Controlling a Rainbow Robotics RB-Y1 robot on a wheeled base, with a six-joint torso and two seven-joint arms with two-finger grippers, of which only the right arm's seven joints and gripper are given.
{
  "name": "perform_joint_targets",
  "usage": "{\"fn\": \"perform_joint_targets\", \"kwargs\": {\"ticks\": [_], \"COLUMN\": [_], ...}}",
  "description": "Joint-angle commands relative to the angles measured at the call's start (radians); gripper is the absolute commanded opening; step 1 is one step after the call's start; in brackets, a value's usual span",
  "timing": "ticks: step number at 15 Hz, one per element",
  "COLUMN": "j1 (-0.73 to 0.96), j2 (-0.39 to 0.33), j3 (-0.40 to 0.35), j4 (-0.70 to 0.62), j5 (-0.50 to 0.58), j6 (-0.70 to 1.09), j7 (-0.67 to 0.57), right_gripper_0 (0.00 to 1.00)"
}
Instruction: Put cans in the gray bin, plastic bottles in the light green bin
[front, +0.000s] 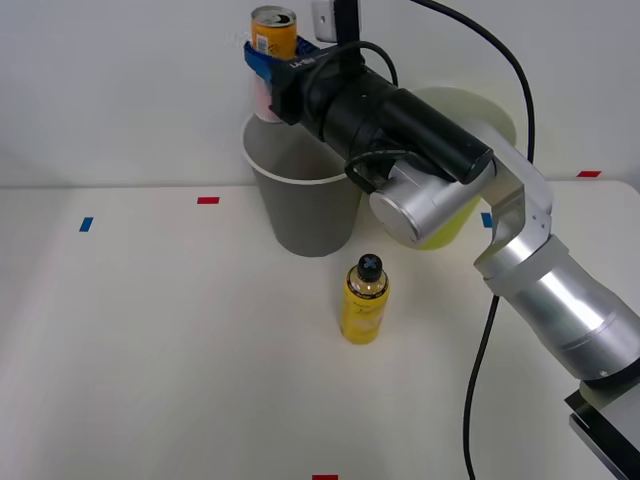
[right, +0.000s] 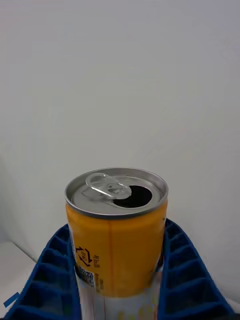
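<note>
One can (front: 273, 32) is up in the air, clamped upright in the right pincer (front: 262, 60), and it hangs right above the far rim of the gray bin (front: 305, 215). From the wrist, the blue ribbed fingers (right: 55, 272) press on both sides of the can (right: 116, 235), and its silver top shows an open mouth with the pull tab lying flat. The orange-yellow body stands straight between the fingers against a plain pale wall. The black arm stretches in from the right, crossing over the yellow-green bin (front: 470, 215), which sits just beside the gray one and is mostly hidden behind the arm. Down on the white tabletop (front: 150, 340) a yellow bottle (front: 364, 300) with a black cap stands upright, near the gray bin on its near side. Small red and blue tape marks dot the tabletop.
</note>
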Motion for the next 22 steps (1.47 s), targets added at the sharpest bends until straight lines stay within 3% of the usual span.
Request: {"fn": "perform_joint_targets", "kwargs": {"ticks": [1, 2, 14, 17, 20, 22], "j1": [0.000, 0.000, -0.001, 0.008, 0.118, 0.215], "j2": [0.000, -0.001, -0.038, -0.127, -0.288, -0.328], "j3": [0.001, 0.001, 0.001, 0.001, 0.000, -0.013], "j4": [0.000, 0.000, 0.000, -0.064, -0.213, -0.273], "j5": [0.001, 0.000, -0.036, -0.157, -0.298, -0.330], "j6": [-0.001, -0.001, -0.034, -0.050, -0.050, -0.073], "j7": [-0.007, -0.012, -0.026, -0.035, -0.049, -0.056], "right_gripper_0": [0.96, 1.00, 1.00, 1.00, 1.00, 1.00]}}
